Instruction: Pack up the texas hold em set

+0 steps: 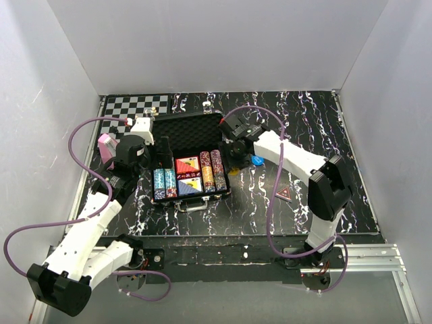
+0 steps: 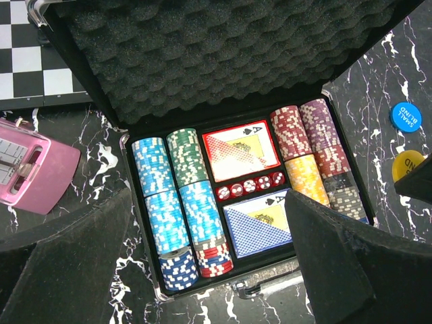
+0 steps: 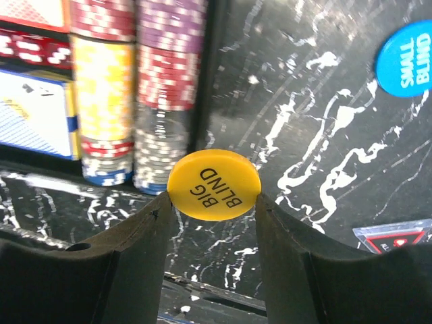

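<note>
I count one black case. It lies open in the middle of the marbled table, with its foam lid standing up at the far side. Inside it are four columns of chips, two at the left and two at the right. Between them lie two card decks, a red deck and a blue deck, and between the decks is one row of small red dice, five as far as I can tell.

There are two round buttons, both outside the case. The right gripper is clamped on the yellow button, just beside the case's right wall. The blue button lies flat on the table further right.

The left gripper hangs over the front part of the case, its fingers wide apart and holding nothing.

Around there are one chessboard, one pink box and one red triangle.
</note>
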### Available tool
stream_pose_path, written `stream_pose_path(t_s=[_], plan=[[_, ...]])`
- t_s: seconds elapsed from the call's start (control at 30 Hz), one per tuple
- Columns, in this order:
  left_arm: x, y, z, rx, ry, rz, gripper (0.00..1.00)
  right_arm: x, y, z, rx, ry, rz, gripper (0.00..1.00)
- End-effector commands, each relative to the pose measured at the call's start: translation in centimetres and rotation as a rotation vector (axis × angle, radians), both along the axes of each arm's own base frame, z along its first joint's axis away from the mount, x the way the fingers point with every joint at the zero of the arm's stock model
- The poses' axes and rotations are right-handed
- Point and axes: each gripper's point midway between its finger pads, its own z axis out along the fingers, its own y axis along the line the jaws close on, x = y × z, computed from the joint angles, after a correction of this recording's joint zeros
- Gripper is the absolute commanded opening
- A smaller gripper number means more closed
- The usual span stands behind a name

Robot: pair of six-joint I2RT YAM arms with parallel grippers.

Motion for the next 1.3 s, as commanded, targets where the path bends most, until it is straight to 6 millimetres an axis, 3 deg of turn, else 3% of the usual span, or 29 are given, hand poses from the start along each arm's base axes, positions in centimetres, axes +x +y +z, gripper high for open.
stream_pose_path(t_s=[0.0, 0.3, 0.47, 0.77, 1.07, 1.27], plan=[[-0.2, 0.1, 0.5, -0.013, -0.026, 0.004, 0.98, -0.2, 2.8, 2.1, 0.022, -0.029, 0.042, 0.54], [-0.2, 0.5, 0.6, -0.009, -0.029, 0.022, 0.98, -0.8, 10.1, 1.8, 0.055, -0.017, 0.173, 0.54], [-0.2, 0.5, 0.8, -0.011, -0.035, 0.026, 0.98, -1.4, 12.3, 0.4, 0.052, 0.003, 0.219, 0.54], [-0.2, 0.4, 0.7, -0.012, -0.032, 0.024, 0.98, -2.5, 14.4, -2.6, 0.026, 0.043, 0.253, 0.54], [-0.2, 0.5, 0.6, -0.009, -0.031, 0.026, 0.98, -2.7, 13.8, -5.8, -0.029, 0.082, 0.249, 0.54], [-0.2, 0.5, 0.5, -0.007, -0.029, 0.027, 0.98, -3.1, 14.0, -6.7, -0.022, 0.105, 0.250, 0.54]])
